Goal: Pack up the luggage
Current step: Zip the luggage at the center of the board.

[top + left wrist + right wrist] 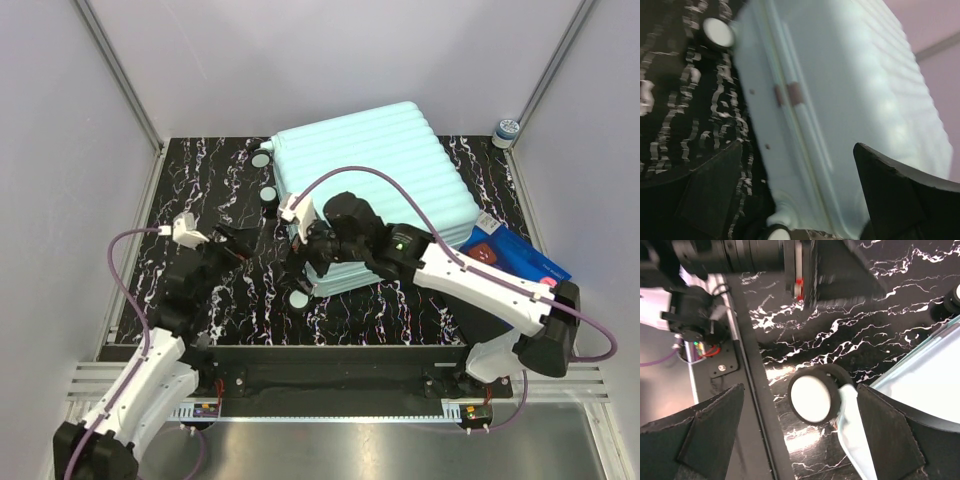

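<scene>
- Table (215, 170): black top with white marble veining.
- Suitcase (385, 165): mint-green, closed, lying flat, wheels facing left.
- Blue box (518, 256): flat, by the suitcase's right corner.

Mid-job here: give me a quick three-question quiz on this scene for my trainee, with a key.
1. True or false: the left gripper is clamped on the suitcase.
2. In the top view, what lies by the suitcase's near right corner? A) flat blue box B) yellow bowl C) green bottle
3. In the right wrist view, what shows between the fingers of the right gripper?
Key: 1 false, its jaws stand open; 2 A; 3 a suitcase wheel.
</scene>
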`<state>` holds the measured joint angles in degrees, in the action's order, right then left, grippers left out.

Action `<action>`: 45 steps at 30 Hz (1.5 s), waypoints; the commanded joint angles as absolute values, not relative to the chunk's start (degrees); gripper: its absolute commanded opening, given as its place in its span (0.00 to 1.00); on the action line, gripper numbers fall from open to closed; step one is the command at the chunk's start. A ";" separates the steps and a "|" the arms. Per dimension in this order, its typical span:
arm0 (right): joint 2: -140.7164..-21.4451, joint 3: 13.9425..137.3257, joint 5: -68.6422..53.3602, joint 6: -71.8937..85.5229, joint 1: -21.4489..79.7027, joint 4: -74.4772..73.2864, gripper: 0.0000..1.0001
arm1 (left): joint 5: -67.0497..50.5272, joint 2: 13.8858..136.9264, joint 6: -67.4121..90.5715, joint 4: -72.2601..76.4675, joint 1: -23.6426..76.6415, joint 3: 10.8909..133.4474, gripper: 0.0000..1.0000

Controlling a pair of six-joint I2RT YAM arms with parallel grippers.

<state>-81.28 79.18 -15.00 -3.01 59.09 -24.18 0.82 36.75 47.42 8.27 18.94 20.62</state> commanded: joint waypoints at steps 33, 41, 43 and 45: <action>-107.40 92.55 41.90 -23.03 74.71 -43.51 1.00 | -5.10 38.23 33.49 7.91 9.32 15.21 0.99; -105.21 94.04 44.47 -21.45 74.45 -42.54 0.79 | -9.66 37.18 31.38 13.62 9.32 12.14 0.97; -104.07 94.22 43.86 -21.18 74.36 -42.54 0.70 | -10.72 36.83 30.42 14.85 9.32 11.78 0.95; -102.93 94.57 42.19 -20.57 73.92 -42.63 0.62 | -11.95 36.56 29.62 15.55 9.40 11.16 0.93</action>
